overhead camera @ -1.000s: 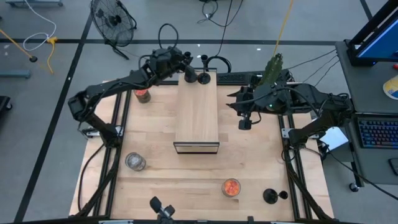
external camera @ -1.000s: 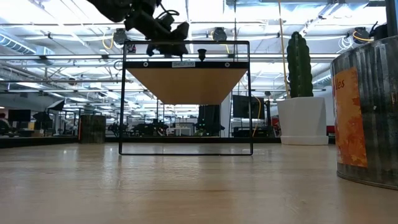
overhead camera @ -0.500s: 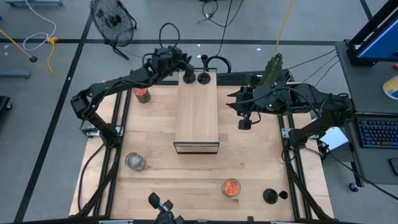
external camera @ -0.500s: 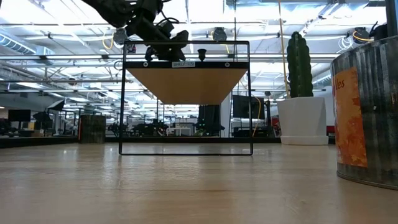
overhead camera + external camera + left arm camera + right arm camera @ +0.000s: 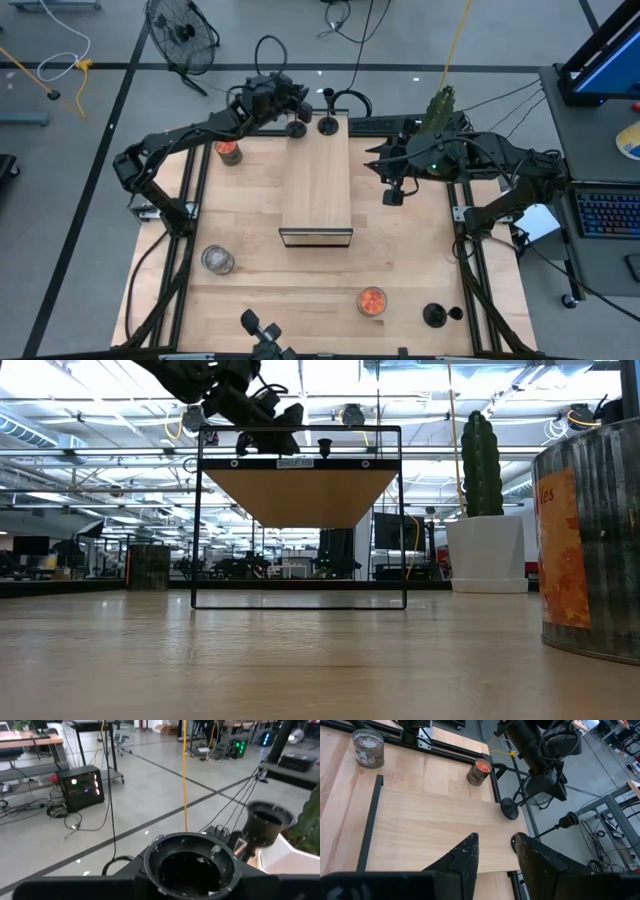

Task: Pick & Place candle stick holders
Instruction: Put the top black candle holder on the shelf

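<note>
My left gripper (image 5: 289,115) is at the far left corner of the long pale wooden box (image 5: 317,185), shut on a black candle stick holder (image 5: 296,128). The holder's round base (image 5: 509,809) shows at the box's far edge. A second black holder (image 5: 327,125) stands by its base on the box's far end. My right gripper (image 5: 393,188) hovers open and empty to the right of the box. A third black holder (image 5: 433,315) stands at the near right. Two orange-red cups (image 5: 229,152) (image 5: 371,301) and a clear cup (image 5: 217,260) stand on the table. My left gripper holds the black holder near its upper end, just below the open cup top (image 5: 190,865) that shows between the fingers. The fingers come slanting down from the far left. The stem (image 5: 522,800) hangs below them, tilted. Whether the base touches the box, I cannot tell.
A white pot with a green cactus (image 5: 440,108) stands at the far right, behind my right arm. The box stands raised on a black frame (image 5: 300,520). One orange-red cup looms close in the low view (image 5: 590,540). Bare table lies between the box and the near edge.
My left gripper has gone a little toward the table's left edge with the black holder. The holder's base has shifted only slightly, still beside the second holder near the box's far left corner. My right gripper has kept still.
</note>
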Robot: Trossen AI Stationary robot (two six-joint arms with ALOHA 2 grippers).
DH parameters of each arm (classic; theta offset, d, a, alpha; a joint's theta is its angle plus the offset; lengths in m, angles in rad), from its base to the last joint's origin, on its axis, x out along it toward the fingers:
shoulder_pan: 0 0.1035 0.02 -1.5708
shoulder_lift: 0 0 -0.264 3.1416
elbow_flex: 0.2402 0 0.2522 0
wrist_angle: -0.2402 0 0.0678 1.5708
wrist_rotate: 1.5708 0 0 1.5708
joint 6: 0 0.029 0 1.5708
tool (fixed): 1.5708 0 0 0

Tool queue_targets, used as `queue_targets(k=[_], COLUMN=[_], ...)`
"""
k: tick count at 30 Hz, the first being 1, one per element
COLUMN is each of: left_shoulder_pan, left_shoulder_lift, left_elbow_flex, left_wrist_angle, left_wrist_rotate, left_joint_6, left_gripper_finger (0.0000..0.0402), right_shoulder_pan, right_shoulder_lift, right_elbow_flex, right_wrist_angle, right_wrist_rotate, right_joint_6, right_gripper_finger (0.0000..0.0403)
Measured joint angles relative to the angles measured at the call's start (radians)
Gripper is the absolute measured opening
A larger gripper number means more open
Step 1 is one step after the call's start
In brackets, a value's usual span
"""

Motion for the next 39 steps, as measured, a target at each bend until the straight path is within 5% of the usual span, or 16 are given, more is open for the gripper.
queue_targets(k=[39], left_shoulder_pan=[0.019], left_shoulder_lift=[0.097], left_elbow_flex=[0.000], left_wrist_angle=[0.165], left_wrist_rotate=[0.001], left_joint_6=[0.000], left_gripper_finger=[0.0090], right_shoulder_pan=[0.000], right_shoulder_lift=[0.000], right_elbow_flex=[0.000], right_wrist_angle=[0.000], right_wrist_rotate=[0.000], right_joint_6=[0.036], right_gripper_finger=[0.0125])
